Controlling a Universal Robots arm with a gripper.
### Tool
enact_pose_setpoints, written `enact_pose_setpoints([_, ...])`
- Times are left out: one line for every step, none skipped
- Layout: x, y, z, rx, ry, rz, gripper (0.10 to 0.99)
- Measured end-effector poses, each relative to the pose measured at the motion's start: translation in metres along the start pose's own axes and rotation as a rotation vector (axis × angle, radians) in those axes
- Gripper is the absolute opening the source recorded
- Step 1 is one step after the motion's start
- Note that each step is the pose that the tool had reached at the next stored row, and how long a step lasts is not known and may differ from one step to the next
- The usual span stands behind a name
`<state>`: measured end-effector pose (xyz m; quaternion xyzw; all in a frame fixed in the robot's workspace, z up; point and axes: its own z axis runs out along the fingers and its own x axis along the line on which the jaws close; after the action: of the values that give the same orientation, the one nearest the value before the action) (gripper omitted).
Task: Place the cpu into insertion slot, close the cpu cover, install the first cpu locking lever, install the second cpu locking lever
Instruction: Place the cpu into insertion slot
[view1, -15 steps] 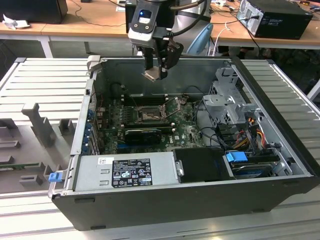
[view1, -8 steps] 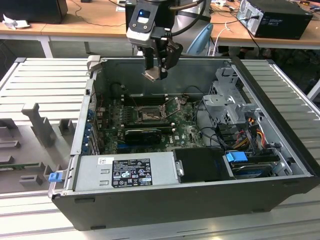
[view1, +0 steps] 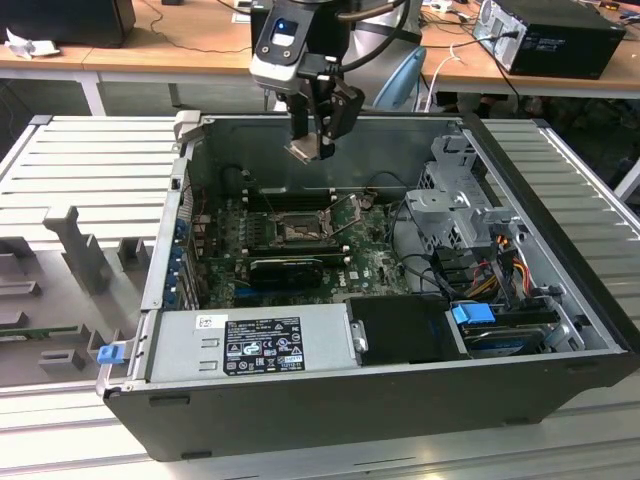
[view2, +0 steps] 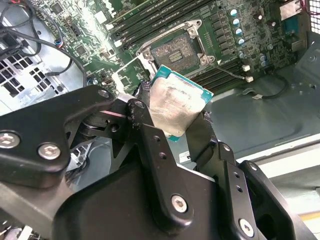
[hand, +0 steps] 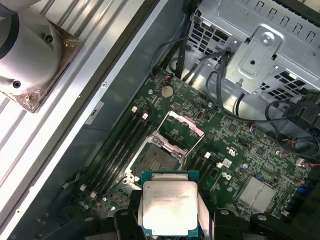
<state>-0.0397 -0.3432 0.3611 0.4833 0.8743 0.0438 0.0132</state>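
Wooden benches (view1: 190, 45) run behind the open computer case (view1: 330, 410) on its ribbed grey table (view1: 90, 150). I hold the cpu (hand: 169, 207) pinched by its edges, its silver face showing in both wrist views, well above the motherboard (view1: 375, 262). My gripper (view1: 314, 138) points straight down, with the wrist hanging over the case's far wall. Below the chip, well apart, the insertion slot (hand: 152, 160) lies bare. The cpu cover (hand: 183, 131) is tilted up beside it.

text: none legible | power supply label (view1: 262, 345): dense print, too small to read | white sticker (view1: 207, 322): unreadable | cpu (hand: 169, 206) face: faint printed lines, not readable
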Motion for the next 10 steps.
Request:
enact_pose_setpoints([0.0,0.0,0.0,0.0,-0.0007,0.007,0.529])
enact_pose_setpoints([0.0,0.0,0.0,0.0,-0.0013,0.014,0.529])
enact_pose_setpoints([0.0,0.0,0.0,0.0,-0.0019,0.022,0.529])
enact_pose_setpoints([0.0,0.0,0.0,-0.001,-0.0024,0.027,0.529])
enact_pose_setpoints([0.0,0.0,0.0,-0.001,-0.0028,0.031,0.529])
enact_pose_setpoints([0.0,0.0,0.0,-0.001,-0.0032,0.036,0.529])
enact_pose_setpoints([0.0,0.0,0.0001,-0.001,-0.004,0.045,0.529])
enact_pose_setpoints([0.0001,0.0,0.0002,-0.001,-0.0053,0.059,0.529])
enact_pose_setpoints([0.0,0.0,0.0003,-0.002,-0.0067,0.075,0.529])
enact_pose_setpoints([0.0,0.0,0.0004,-0.002,-0.0088,0.099,0.529])
